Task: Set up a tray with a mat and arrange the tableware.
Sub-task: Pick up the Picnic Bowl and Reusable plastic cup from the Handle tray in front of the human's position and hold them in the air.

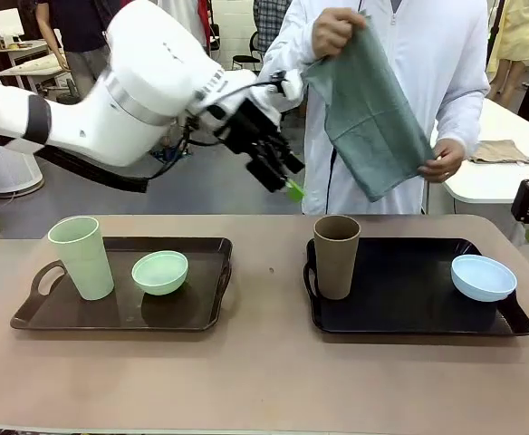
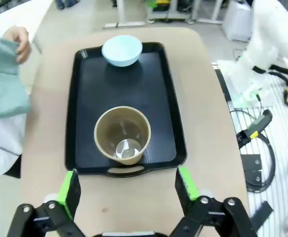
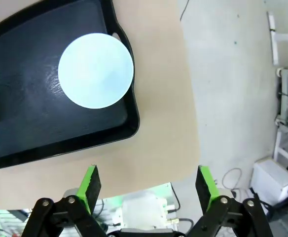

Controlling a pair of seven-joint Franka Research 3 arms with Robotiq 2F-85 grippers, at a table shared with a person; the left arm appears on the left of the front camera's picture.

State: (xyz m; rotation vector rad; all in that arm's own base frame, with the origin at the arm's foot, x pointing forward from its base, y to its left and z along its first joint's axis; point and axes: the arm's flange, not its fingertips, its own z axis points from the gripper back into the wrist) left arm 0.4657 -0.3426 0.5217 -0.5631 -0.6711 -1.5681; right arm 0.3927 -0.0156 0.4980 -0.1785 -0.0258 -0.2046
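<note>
Front camera is facing across the table (image 1: 264, 381) toward the person (image 1: 446, 54). Both wrist cameras are looking down, sharing the black tray (image 2: 159, 98).

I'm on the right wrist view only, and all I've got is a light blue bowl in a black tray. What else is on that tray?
Observer: A brown cup stands upright at the other end of the black tray from the light blue bowl.
Operator: Is the mat down yet?
Observer: No. The person holds a grey-green cloth up in the air, on the far side of that tray.
Operator: Where's the left arm?
Observer: The left gripper is open and empty, raised in front of the person, close to the cloth.
</note>
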